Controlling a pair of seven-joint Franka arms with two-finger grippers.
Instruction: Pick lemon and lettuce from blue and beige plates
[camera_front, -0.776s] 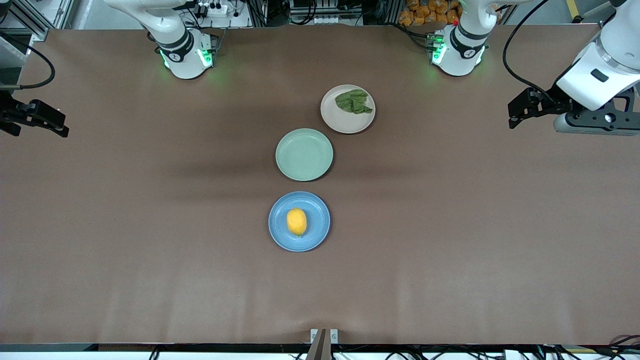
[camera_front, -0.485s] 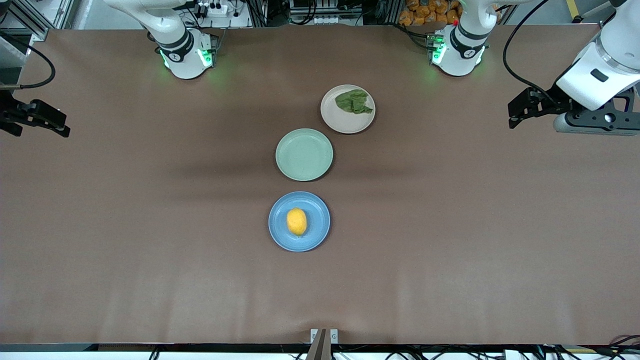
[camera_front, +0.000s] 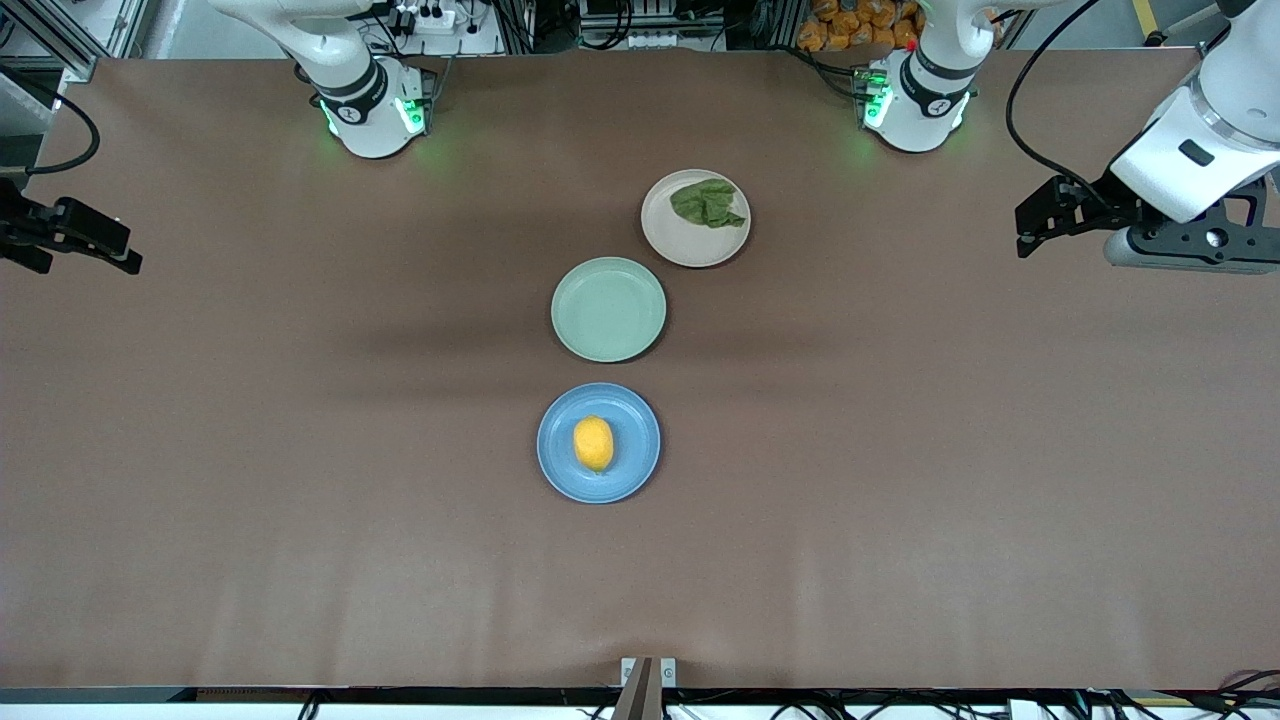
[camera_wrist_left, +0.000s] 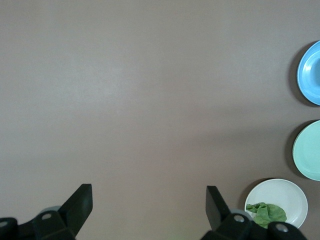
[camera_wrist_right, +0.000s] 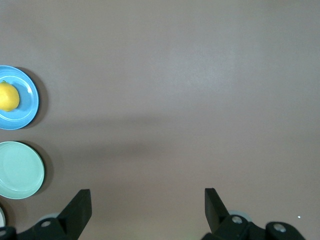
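A yellow lemon (camera_front: 593, 443) lies on the blue plate (camera_front: 633, 470), the plate nearest the front camera; it also shows in the right wrist view (camera_wrist_right: 8, 96). A green lettuce leaf (camera_front: 708, 203) lies on the beige plate (camera_front: 680, 245), farthest from the camera; it also shows in the left wrist view (camera_wrist_left: 268, 214). My left gripper (camera_front: 1022, 228) hangs open and empty over bare table at the left arm's end (camera_wrist_left: 149, 192). My right gripper (camera_front: 128, 258) hangs open and empty over bare table at the right arm's end (camera_wrist_right: 147, 194).
An empty light green plate (camera_front: 608, 308) sits between the blue and beige plates. The three plates run in a line down the middle of the brown table (camera_front: 300, 450). The arm bases (camera_front: 370, 110) stand along the table's edge farthest from the camera.
My right gripper has shifted very slightly toward the middle of the table. The left gripper and the plates look unchanged.
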